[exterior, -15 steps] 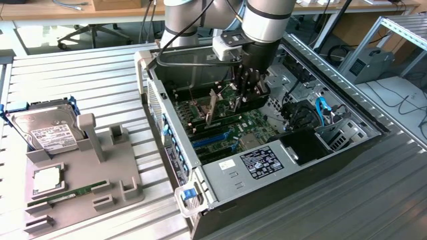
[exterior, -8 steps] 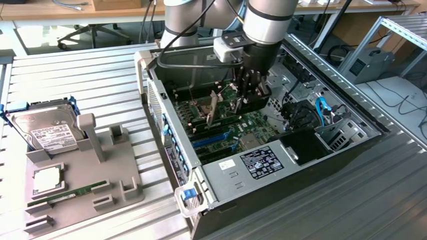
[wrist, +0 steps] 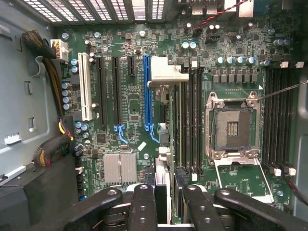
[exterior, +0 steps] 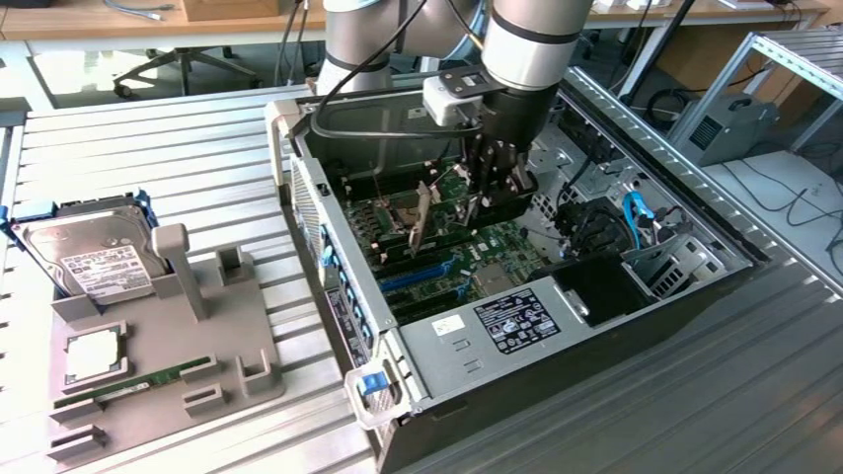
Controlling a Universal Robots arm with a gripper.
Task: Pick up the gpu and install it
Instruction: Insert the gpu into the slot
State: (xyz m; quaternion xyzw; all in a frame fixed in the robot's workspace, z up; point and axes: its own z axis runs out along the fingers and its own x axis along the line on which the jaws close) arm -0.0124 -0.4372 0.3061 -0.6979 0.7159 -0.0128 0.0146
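The gpu (wrist: 163, 144) is a dark card seen edge-on in the wrist view, with its silver bracket (wrist: 166, 74) at the far end. My gripper (wrist: 163, 195) is shut on the card's top edge, and black fingers (wrist: 144, 207) press it from both sides. The card hangs over the green motherboard (wrist: 120, 125), just beside the long blue slot (wrist: 147, 91) and parallel to it. In the exterior view the gripper (exterior: 495, 197) reaches down into the open computer case (exterior: 330, 207), and the gpu's bracket (exterior: 421, 222) points down toward the board.
Memory slots (wrist: 192, 120) and the open CPU socket (wrist: 232, 127) lie beside the card. A cable bundle (wrist: 50, 149) runs along one case wall. Outside the case, a grey stand (exterior: 172, 336) holds a hard drive (exterior: 93, 262) and a green memory stick (exterior: 132, 387).
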